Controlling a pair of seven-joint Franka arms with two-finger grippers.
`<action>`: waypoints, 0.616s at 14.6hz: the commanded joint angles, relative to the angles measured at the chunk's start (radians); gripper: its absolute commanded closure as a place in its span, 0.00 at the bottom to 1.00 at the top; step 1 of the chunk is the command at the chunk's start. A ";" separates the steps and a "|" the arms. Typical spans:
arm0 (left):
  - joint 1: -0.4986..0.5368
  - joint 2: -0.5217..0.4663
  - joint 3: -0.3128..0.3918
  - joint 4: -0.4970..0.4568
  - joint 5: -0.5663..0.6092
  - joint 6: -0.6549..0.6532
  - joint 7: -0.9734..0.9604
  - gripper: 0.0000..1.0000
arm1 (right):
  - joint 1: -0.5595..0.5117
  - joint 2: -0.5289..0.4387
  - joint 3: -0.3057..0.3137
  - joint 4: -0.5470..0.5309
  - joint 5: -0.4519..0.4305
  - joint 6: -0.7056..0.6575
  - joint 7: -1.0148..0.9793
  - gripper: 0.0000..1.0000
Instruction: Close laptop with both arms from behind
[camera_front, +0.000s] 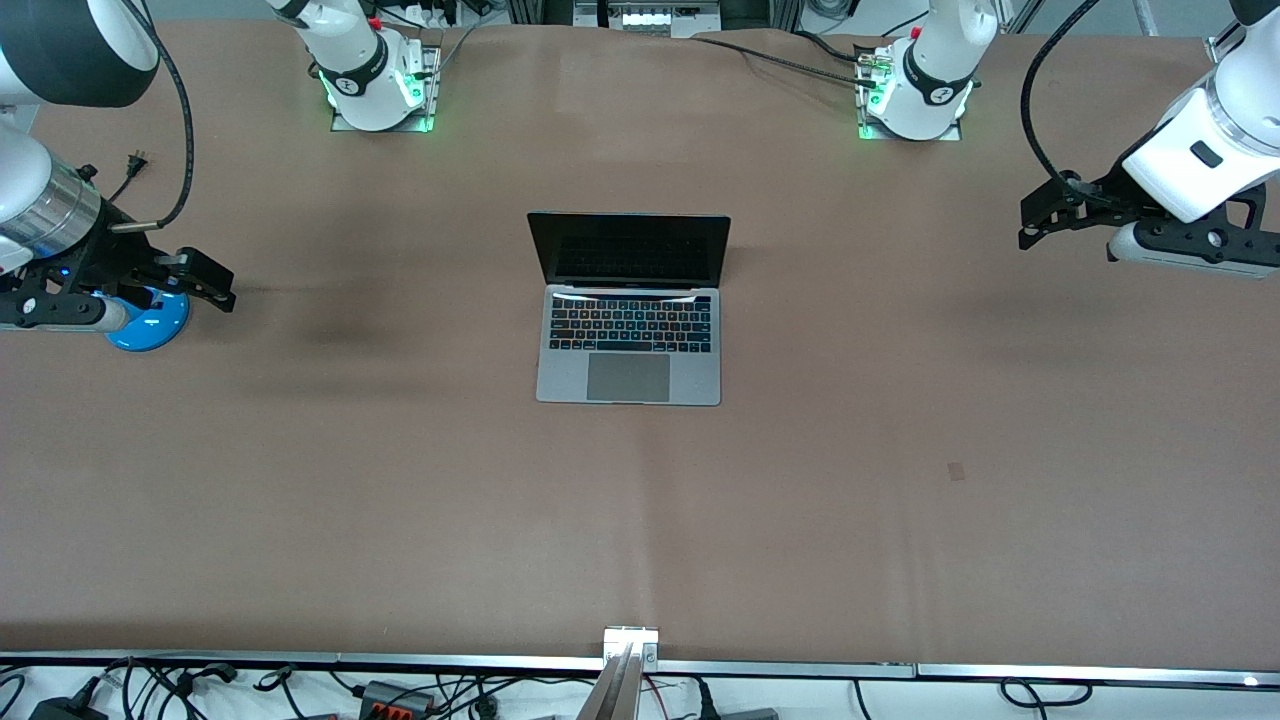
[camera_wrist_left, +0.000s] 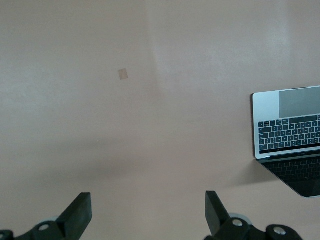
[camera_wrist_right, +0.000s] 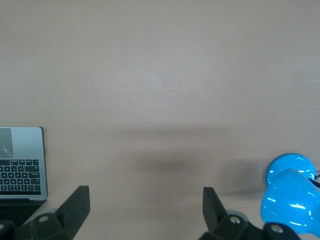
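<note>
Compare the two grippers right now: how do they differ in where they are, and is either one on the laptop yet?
The left gripper hangs over bare table at the left arm's end; the right gripper hangs at the right arm's end, right beside a blue object. Nothing lies beside the left one. Both are open, hold nothing, and wait well apart from the laptop, which stands open mid-table, screen upright.

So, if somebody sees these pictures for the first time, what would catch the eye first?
The open laptop in the middle of the brown table, its black screen upright and facing the front camera. Next, the two open grippers held above the table's ends: the left gripper over bare table, the right gripper beside a glossy blue object at the right arm's end.
</note>
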 joint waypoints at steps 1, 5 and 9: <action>0.004 0.012 -0.006 0.026 0.002 -0.021 0.002 0.00 | -0.010 -0.001 0.005 0.010 0.015 -0.014 -0.022 0.00; 0.004 0.012 -0.006 0.028 0.002 -0.021 0.002 0.00 | -0.010 -0.001 0.005 0.020 0.015 -0.029 -0.017 0.00; 0.005 0.012 -0.004 0.026 0.002 -0.029 0.002 0.00 | -0.012 -0.001 0.002 0.034 0.015 -0.035 -0.016 0.00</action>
